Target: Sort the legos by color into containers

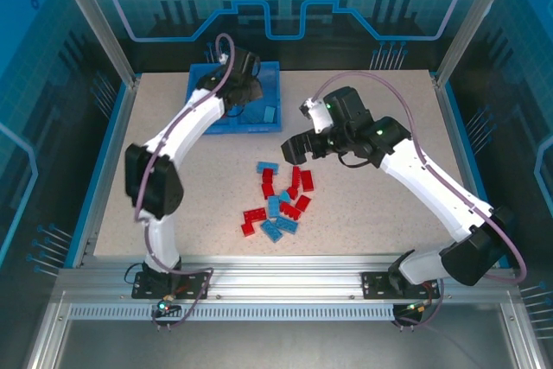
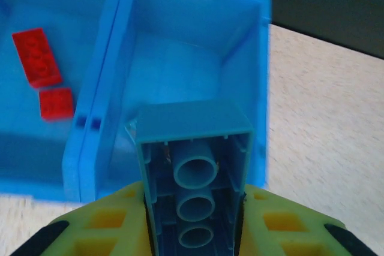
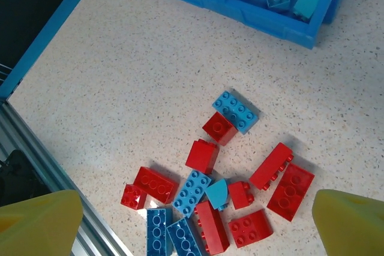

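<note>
The left gripper (image 1: 235, 84) pinches a light blue brick (image 2: 193, 142), long axis running out along its fingers, over the blue bin (image 2: 263, 76) compartment (image 2: 192, 64) across the divider (image 2: 99, 106) from two red bricks (image 2: 37, 57), while the spread right gripper (image 1: 294, 151) hovers above the loose pile (image 1: 278, 200).

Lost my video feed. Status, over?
Left hand shut on light blue brick, over bin, beside the compartment holding red bricks. Right hand open above loose pile. Nothing blocking the drop.

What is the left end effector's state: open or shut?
Shut: the left end effector clamps a light blue brick, underside showing, over the bin.
</note>
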